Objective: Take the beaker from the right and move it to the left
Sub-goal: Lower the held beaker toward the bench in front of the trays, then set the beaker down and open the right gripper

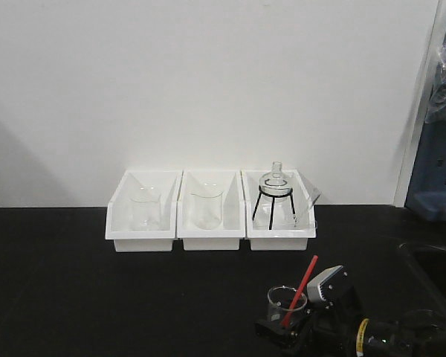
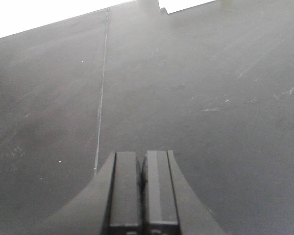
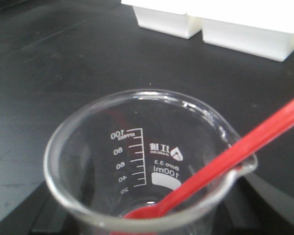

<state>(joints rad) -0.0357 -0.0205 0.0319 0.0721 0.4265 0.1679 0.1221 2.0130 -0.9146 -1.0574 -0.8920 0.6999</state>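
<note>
**Between the right claw's fingers, beaker gripped but not yet carried left**

Between the fingers of the right claw (image 1: 285, 323) sits the beaker (image 3: 152, 161), a red stirring rod (image 3: 245, 147) leaning over its spout. Dark fingers crowd both sides of the glass, so the grab looks made. No view shows whether the base is off the worktop (image 1: 97, 297). The left claw (image 2: 141, 157), its fingers closed together on nothing, hangs over bare black surface. To the right claw's left lies the open stretch the beaker has yet to cross, so the carry and the set-down appear to be what remains. Beyond the claw, against the wall, stand three white bins (image 1: 210, 239). Two hold rodless beakers (image 1: 145, 208), and the one straight ahead holds a round flask (image 1: 275, 182) on a black tripod (image 1: 262, 207).
</note>
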